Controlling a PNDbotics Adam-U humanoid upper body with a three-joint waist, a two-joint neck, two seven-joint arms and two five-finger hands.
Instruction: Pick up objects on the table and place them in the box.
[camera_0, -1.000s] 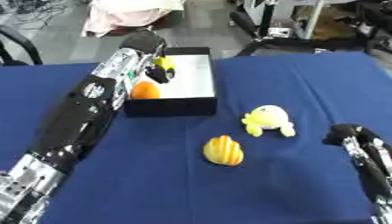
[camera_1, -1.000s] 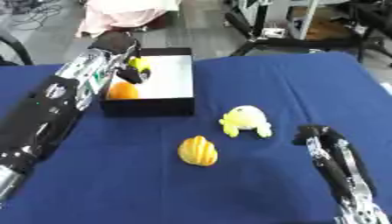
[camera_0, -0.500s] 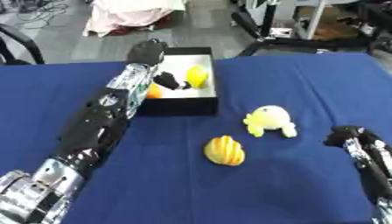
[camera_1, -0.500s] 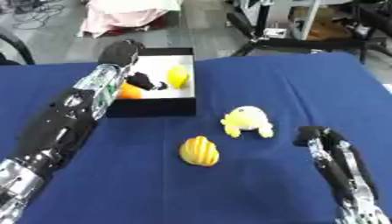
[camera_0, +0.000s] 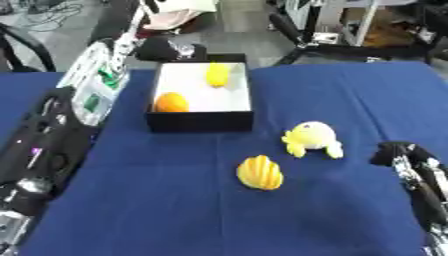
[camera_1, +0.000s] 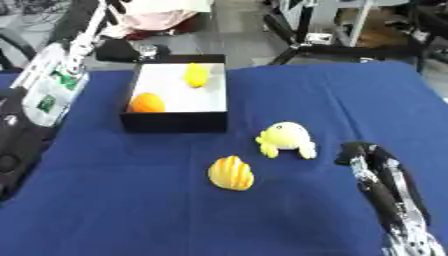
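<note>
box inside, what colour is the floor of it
White, with black walls; the box shows it best in the left eye view.

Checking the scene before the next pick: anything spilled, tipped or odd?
Nothing stands out. The orange ball and yellow piece lie inside the box, which sits flat. The yellow plush toy and ridged yellow item wait on the blue cloth.

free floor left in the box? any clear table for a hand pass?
Box: white floor bare right of the orange, below the yellow item. Table bare along the near edge and far right. Crowded where plush and ridged fruit sit by the right hand.
</note>
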